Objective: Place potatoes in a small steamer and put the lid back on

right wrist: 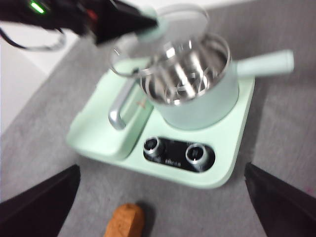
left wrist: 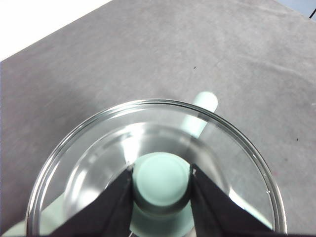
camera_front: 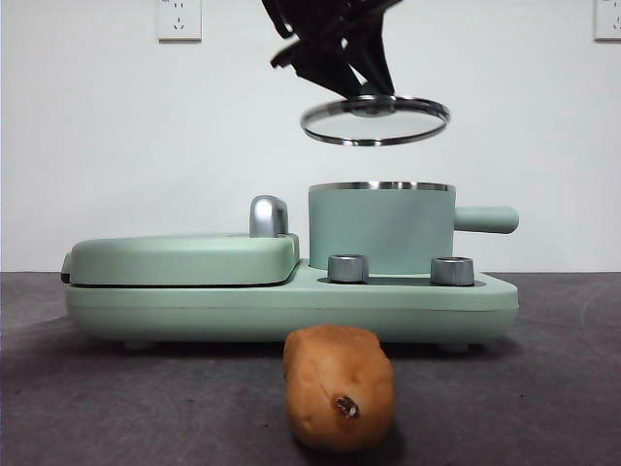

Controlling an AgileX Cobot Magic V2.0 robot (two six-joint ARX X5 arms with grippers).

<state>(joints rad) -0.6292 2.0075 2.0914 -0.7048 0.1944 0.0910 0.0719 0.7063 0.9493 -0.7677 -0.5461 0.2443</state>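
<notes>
Grey matting covers the table (camera_front: 97, 408), and a white wall (camera_front: 97, 146) with two sockets stands behind it. On the mat sits a mint-green cooker base (camera_front: 291, 306), with a closed griddle (camera_front: 184, 257) on one side, its steel handle (camera_front: 268, 216) upright, and two steel dials (camera_front: 348, 268) at the front. On the other side of the base stands the steamer (camera_front: 380, 225), uncovered, its steel inside showing in the right wrist view (right wrist: 185, 74) and its straight handle (camera_front: 485, 219) pointing away from the griddle. Above the steamer, clear of its rim and slightly tilted, hangs the lid (camera_front: 375, 120), held by the left gripper (left wrist: 161, 180), whose jaws are closed against either side of the green knob (left wrist: 160, 177). The right gripper (right wrist: 163, 197) hovers over the mat in front of the base, its jaws spread wide and holding nothing. A potato (camera_front: 339, 400) lies on the mat just in front of the base, apart from both grippers, its dark spot facing the front camera.
</notes>
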